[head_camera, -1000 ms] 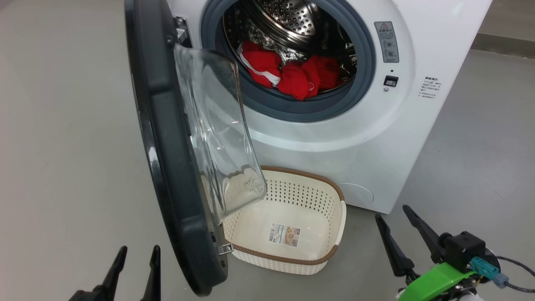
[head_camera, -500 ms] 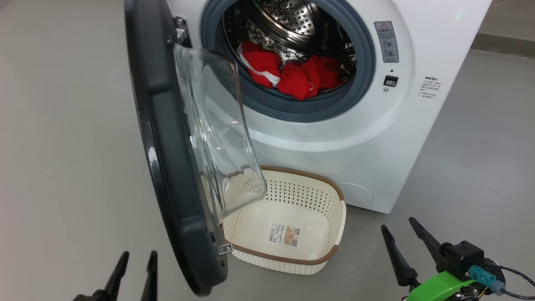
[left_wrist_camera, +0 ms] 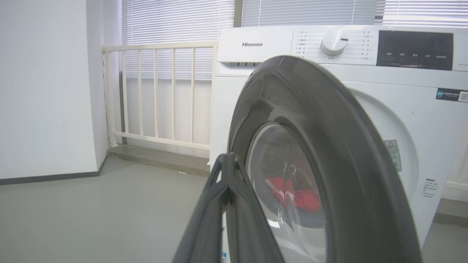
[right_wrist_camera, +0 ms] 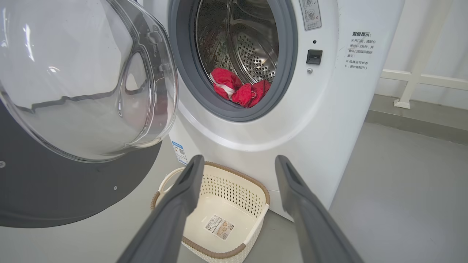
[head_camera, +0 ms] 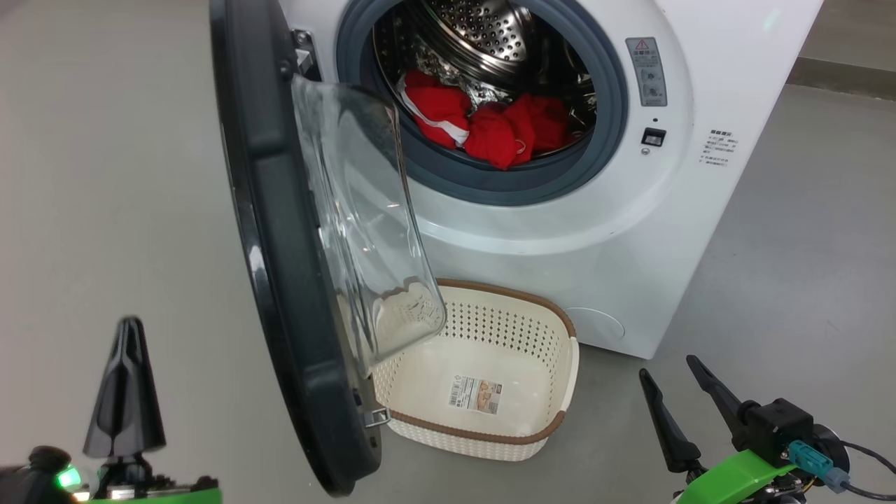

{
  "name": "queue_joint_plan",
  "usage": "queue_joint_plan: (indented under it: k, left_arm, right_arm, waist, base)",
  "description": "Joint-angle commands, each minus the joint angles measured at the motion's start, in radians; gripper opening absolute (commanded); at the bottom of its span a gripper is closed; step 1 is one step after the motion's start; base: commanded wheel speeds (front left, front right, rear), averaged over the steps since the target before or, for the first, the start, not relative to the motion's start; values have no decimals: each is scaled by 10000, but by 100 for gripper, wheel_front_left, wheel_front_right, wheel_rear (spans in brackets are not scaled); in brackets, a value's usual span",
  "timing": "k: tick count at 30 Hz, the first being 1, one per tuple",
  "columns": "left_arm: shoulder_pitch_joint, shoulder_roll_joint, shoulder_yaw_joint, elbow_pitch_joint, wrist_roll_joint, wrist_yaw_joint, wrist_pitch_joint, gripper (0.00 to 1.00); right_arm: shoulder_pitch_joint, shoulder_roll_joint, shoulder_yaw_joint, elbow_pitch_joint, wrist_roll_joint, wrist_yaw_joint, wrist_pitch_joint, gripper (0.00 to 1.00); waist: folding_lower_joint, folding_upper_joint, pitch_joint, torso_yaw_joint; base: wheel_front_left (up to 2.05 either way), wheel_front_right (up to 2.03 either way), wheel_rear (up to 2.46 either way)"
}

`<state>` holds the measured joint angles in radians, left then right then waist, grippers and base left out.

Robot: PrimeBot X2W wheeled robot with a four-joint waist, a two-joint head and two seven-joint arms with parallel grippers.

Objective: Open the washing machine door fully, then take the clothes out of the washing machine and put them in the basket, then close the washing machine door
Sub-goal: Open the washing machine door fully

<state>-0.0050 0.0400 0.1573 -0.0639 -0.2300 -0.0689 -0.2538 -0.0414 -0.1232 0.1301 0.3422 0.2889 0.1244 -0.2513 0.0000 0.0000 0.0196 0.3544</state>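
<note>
The washing machine (head_camera: 630, 231) stands with its door (head_camera: 280, 231) swung about halfway out, black ring edge-on and glass bowl (head_camera: 364, 224) facing right. Red clothes (head_camera: 490, 119) lie at the front of the steel drum, also in the right wrist view (right_wrist_camera: 237, 89). The cream basket (head_camera: 560, 364) sits on the floor below the opening, nothing in it but a paper label. My left gripper (head_camera: 129, 329) is shut with nothing in it, low and left of the door's outer face (left_wrist_camera: 329, 146). My right gripper (head_camera: 668, 367) is open at the lower right, right of the basket (right_wrist_camera: 252, 190).
Grey floor spreads to the left and right of the machine. A white railing (left_wrist_camera: 157, 91) and window blinds stand behind the machine's left side, with a white wall further left. The door overhangs the basket's left end.
My left gripper has shut and risen up the head view, left of the door. The right gripper has barely shifted. Door, clothes and basket are as before.
</note>
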Motion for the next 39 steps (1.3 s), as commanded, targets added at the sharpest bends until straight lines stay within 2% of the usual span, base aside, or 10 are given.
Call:
queue_joint_plan:
  k: [1, 5, 8, 12, 16, 22, 28, 39]
  left_arm:
    - [-355, 102, 176, -676, -106, 132, -80, 0]
    - [-354, 102, -702, -2532, -96, 295, -80, 0]
    - [-115, 102, -1799, -3184, -159, 138, -80, 0]
    - [304, 102, -3467, -2890, -58, -240, -80, 0]
    - [607, 102, -4278, -1591, -307, -313, -80, 0]
    - [433, 102, -4544, 413, -525, -191, -80, 0]
    - [-20, 102, -4327, 1583, -875, 35, -80, 0]
    - [73, 171, -3512, 1710, -949, 246, -80, 0]
  right_arm:
    - [-192, -59, 124, -275, -79, 63, -105, 100]
    - [-212, -51, 140, -314, -81, 63, -105, 100]
    - [-219, -46, 137, -328, -83, 63, -105, 100]
    - [-241, -37, 131, -336, -107, 63, -105, 100]
    - [-288, -19, 124, -354, -138, 63, -105, 100]
    - [-264, -29, 104, -418, -145, 63, -105, 100]
    - [-204, -6, 70, -468, -161, 63, -105, 100]
    - [-149, 28, 110, -508, -167, 63, -105, 100]
  waist:
    - [0, 0, 4, -17]
    - [0, 0, 11, -51]
    - [0, 0, 22, -73]
    - [0, 0, 57, -96]
    - [0, 0, 94, -132]
    - [0, 0, 82, -147]
    - [0, 0, 30, -139]
    - [0, 0, 20, 70]
  base:
    - [0, 0, 0]
    - [0, 0, 0]
    - [0, 0, 0]
    - [0, 0, 0]
    - [0, 0, 0]
    - [0, 0, 0]
    - [0, 0, 0]
    - [0, 0, 0]
